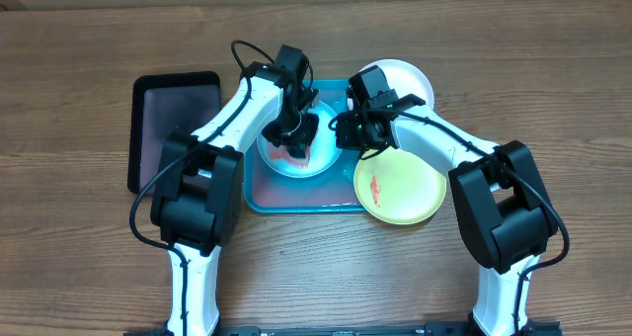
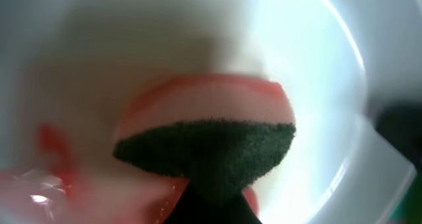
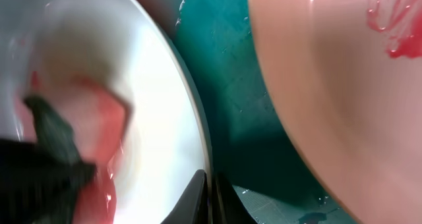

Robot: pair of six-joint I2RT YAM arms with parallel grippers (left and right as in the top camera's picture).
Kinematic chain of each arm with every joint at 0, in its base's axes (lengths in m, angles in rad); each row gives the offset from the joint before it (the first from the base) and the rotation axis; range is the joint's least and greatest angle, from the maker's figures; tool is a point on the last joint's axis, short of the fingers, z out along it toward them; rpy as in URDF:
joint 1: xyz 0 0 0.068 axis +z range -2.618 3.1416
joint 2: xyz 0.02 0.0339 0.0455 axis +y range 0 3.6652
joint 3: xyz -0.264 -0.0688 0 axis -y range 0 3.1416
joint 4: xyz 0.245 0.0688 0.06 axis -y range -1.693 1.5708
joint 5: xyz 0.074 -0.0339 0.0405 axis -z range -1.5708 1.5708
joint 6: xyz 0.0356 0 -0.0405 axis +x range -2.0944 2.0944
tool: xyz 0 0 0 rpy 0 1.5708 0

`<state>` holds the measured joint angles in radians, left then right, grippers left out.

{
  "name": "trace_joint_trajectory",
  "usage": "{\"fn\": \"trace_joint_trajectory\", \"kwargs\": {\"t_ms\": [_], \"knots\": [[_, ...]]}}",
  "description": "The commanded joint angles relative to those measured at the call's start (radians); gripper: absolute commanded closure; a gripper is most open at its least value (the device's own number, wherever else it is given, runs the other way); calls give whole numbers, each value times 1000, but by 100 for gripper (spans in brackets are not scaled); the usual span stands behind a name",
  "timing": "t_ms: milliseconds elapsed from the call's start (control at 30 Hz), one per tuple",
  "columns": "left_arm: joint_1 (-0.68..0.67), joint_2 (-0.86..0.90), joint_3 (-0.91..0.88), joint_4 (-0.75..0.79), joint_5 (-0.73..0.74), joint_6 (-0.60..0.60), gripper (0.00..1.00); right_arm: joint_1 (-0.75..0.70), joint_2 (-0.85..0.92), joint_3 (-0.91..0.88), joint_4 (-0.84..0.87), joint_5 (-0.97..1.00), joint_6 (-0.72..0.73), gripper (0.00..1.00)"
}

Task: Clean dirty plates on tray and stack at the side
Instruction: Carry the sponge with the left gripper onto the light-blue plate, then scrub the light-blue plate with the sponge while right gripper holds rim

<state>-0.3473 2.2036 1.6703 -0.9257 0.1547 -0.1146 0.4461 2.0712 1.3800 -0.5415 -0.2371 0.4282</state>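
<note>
Three plates showed from overhead: a light blue plate (image 1: 326, 158) lying inside the turquoise tray (image 1: 296, 199), a white plate (image 1: 405, 79) at the tray's far right corner, and a yellow-green plate (image 1: 410, 193) overlapping the tray's right rim, its outer part over the desk (image 1: 79, 257). Two trays were present, the second a black tray (image 1: 173, 128) to the left. Two red smears could be counted, one on the light blue plate and one on the yellow-green plate. One sponge (image 2: 211, 151), dark green face on pink, appeared clearly only in the left wrist view, pressed on the light blue plate and pinched by the left gripper's (image 1: 292, 130) jaws. Only the right wrist view showed the right gripper's (image 3: 211, 188) jaws pressed together on the light blue plate's rim.
</note>
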Motion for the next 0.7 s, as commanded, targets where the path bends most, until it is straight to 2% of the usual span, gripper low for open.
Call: {"fn": "trace_joint_trajectory", "kwargs": {"t_ms": [0, 100, 233, 300, 433, 500, 567, 667], "knots": [[8, -6, 3, 40, -325, -251, 96, 6, 7, 27, -9, -18, -5, 96], [6, -6, 9, 21, -460, -304, 96, 6, 7, 27, -10, -18, -5, 96], [6, -6, 9, -82, -429, -278, 96, 6, 7, 27, -9, -17, -5, 96], [6, -6, 9, -140, -326, -196, 96, 5, 7, 27, -9, -17, -4, 96], [6, -6, 9, -219, 16, 162, 96, 6, 7, 27, -7, -18, -4, 96], [6, -6, 9, -241, 153, 298, 96, 5, 7, 27, -6, -18, -4, 96], [6, -6, 9, -228, 219, 338, 96, 6, 7, 27, -8, -19, -4, 96], [6, -6, 9, -147, 226, 307, 96, 6, 7, 27, -11, -19, -4, 96]]}}
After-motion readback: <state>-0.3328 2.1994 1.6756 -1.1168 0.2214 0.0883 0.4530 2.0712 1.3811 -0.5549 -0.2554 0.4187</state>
